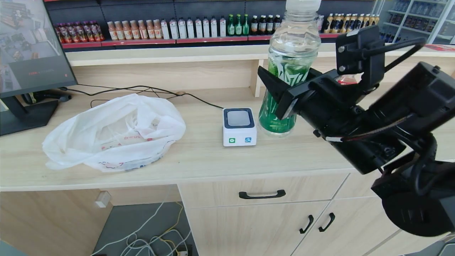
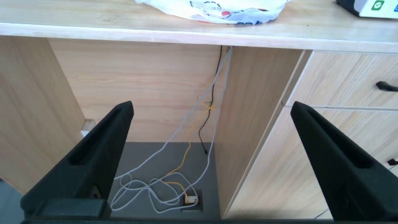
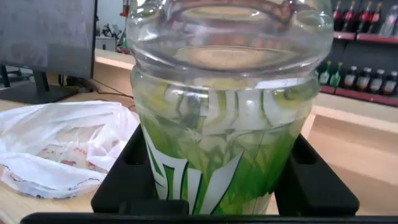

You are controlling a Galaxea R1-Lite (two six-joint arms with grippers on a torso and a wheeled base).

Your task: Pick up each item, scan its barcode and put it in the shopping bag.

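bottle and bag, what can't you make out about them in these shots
- Barcode on the bottle: none can be made out. In the head view the right claw covers part of the label, and the right wrist view crops it at the edges.
- Top of the bottle's cap: cut off by the head view's upper edge.
- Contents of the shopping bag: hidden by its crumpled white plastic.

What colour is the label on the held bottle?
Green with white streaks; the bottle shows best in the head view.
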